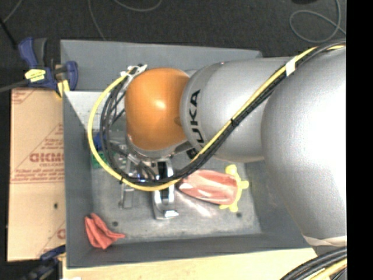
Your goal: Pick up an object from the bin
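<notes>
My gripper (pixel 145 202) stands wide on bare bin (pixel 140 229) floor; the pink packet (pixel 207 185) lies just beside one finger. Closing here, I risk grabbing nothing or merely nudging it.

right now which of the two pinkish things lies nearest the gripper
The pale pink piece with yellow trim, right beside the gripper; the smaller crumpled red-pink one lies apart in the bin's corner.
</notes>
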Available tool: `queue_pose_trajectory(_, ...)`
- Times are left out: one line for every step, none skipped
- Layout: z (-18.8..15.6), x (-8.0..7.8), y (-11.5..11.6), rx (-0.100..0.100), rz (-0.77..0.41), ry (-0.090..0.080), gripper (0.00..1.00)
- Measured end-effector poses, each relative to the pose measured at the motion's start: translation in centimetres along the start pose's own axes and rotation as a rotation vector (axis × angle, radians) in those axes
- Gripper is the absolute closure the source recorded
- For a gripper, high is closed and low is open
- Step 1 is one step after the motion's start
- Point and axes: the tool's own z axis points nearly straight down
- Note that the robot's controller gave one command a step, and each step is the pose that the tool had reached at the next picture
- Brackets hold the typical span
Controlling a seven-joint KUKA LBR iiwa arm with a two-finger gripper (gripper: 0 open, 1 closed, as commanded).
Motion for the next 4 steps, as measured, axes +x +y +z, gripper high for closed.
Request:
queue_pose_trajectory(-0.5,-0.2,-0.1,-0.002,0.004,-0.008,0.0)
queue_pose_trajectory(4.8,-3.8,0.6,-0.004,0.121,-0.011,0.0)
queue_pose_trajectory(7.9,-6.8,0.9,-0.001,0.0,-0.009,0.0)
queue_pose_trajectory(8.8,-7.9,1.3,-0.002,-0.135,-0.013,0.0)
